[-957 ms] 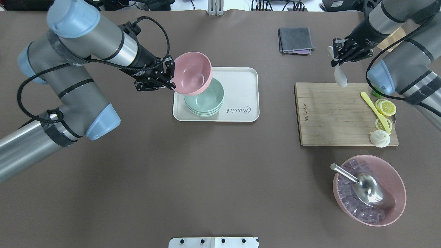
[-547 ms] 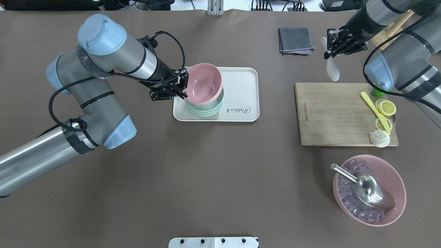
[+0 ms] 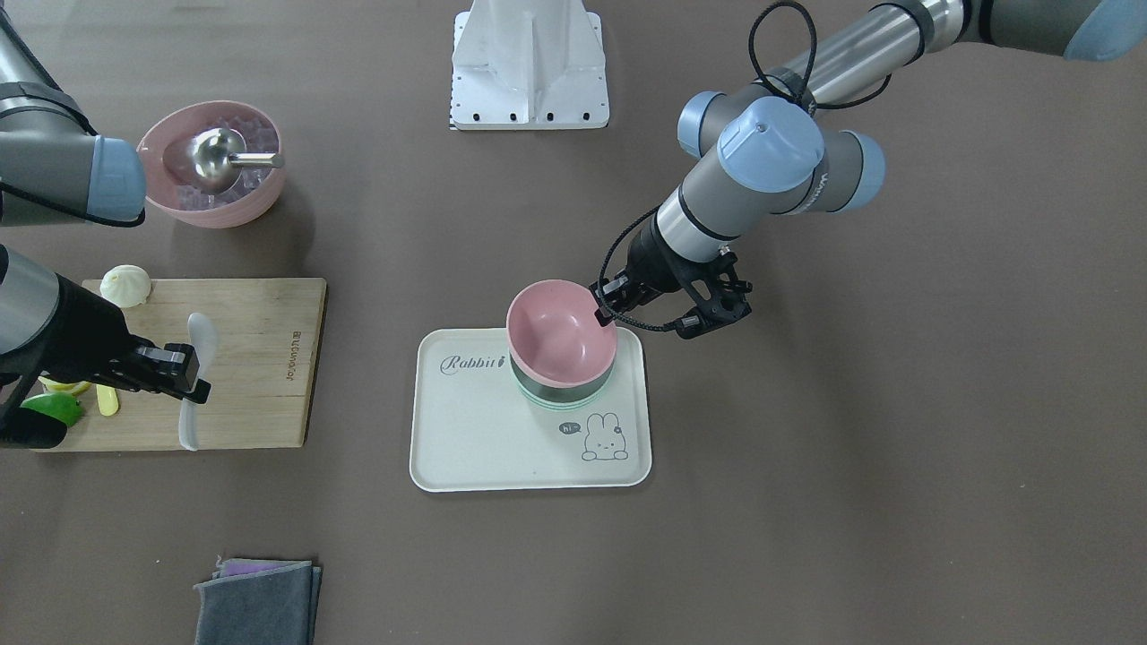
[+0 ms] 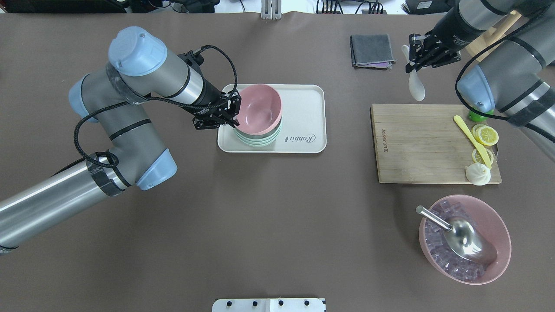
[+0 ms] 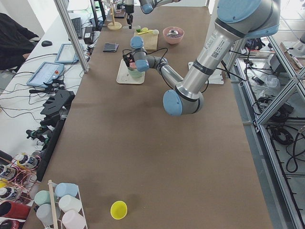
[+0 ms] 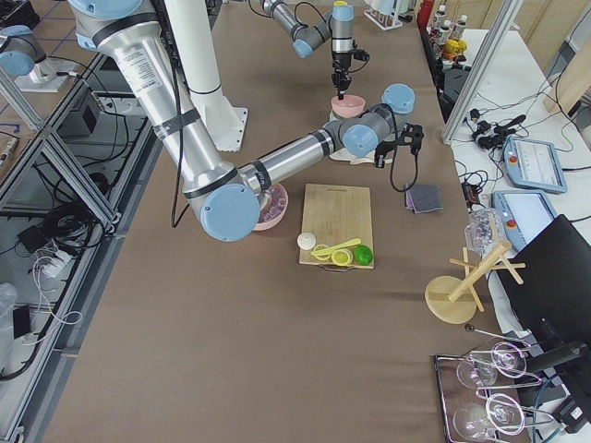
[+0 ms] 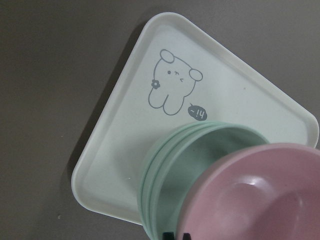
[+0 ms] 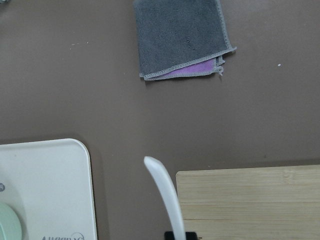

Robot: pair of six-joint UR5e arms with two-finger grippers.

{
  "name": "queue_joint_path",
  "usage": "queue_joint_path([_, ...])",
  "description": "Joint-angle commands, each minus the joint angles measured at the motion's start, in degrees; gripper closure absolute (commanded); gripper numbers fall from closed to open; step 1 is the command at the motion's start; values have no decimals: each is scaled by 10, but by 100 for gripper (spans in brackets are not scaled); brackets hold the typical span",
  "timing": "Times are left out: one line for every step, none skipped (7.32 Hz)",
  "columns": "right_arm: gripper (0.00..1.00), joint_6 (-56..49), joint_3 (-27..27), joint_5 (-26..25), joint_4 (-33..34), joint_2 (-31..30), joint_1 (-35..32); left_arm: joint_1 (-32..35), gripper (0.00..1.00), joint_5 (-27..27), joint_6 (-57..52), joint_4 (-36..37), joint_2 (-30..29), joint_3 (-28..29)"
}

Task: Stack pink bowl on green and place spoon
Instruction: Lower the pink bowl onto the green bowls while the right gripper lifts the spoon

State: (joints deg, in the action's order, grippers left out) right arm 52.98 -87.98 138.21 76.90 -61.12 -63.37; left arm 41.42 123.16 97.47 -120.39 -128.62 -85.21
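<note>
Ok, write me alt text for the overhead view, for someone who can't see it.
The left gripper grips the rim of a pink bowl on top of a stack of green bowls on a white tray. The right gripper holds a white spoon in the air near a wooden cutting board.

The pink bowl [image 4: 259,108] looks smooth, faintly glossy plastic; the board [image 4: 416,143] grained wood, the scoop [image 4: 470,245] shiny metal.
</note>
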Motion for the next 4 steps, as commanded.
queue_joint_path([100, -1, 0, 0, 0, 0, 0, 0, 38, -2, -21, -22, -4, 13])
queue_joint_path([100, 0, 0, 0, -1, 0, 0, -2, 2, -32, -40, -60, -1, 21])
queue_joint_path([100, -1, 0, 0, -1, 0, 0, -5, 1, -41, -42, -62, 0, 22])
queue_joint_path([100, 0, -1, 0, -1, 2, 0, -5, 2, -41, -43, -63, 0, 21])
